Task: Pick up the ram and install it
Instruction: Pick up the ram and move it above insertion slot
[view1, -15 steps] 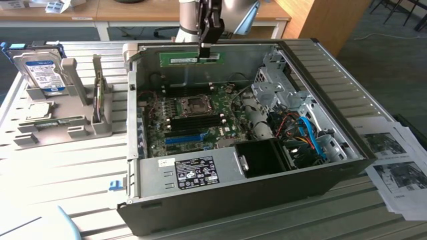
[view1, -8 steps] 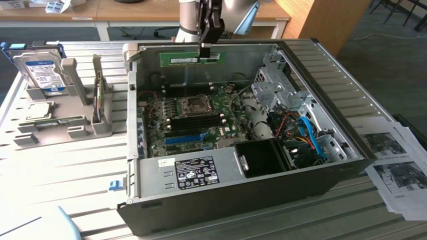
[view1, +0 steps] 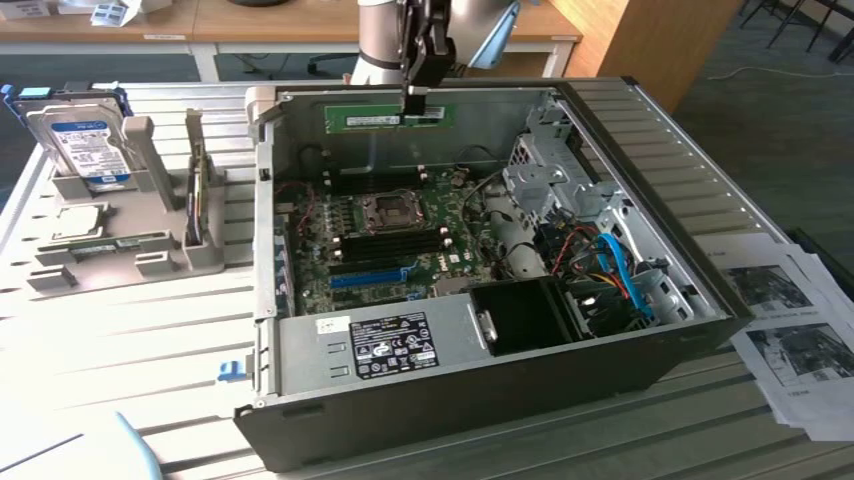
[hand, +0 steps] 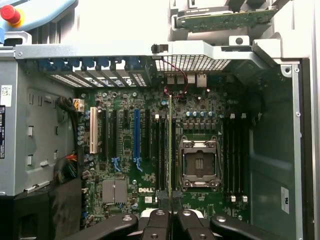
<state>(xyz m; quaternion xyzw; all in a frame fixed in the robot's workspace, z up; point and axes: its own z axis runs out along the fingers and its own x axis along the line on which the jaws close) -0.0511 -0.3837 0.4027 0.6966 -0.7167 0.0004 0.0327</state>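
Jaws come first: my gripper (hand: 170, 202) is closed hard on the ram (view1: 387, 118), pinching its upper long edge so the green stick hangs level beneath me. Picking up is therefore done. Installing is not: the ram is in the air over the open computer case (view1: 467, 400), toward its far side, well apart from the motherboard (hand: 127, 170) below. Beneath it lie the black memory slots (hand: 159, 145), just beside the processor socket (hand: 199, 162), and they look bare. Further off, at the exterior view's left, the hard drive (view1: 83, 145) stands in a grey holder (view1: 134, 262) on the table. Hard to judge: from my wrist the ram is only a thin edge, so it seems lined up with one of those slots, but I cannot tell which. My arm is cut off at the frame's far edge, and just how I bite the stick is hidden.
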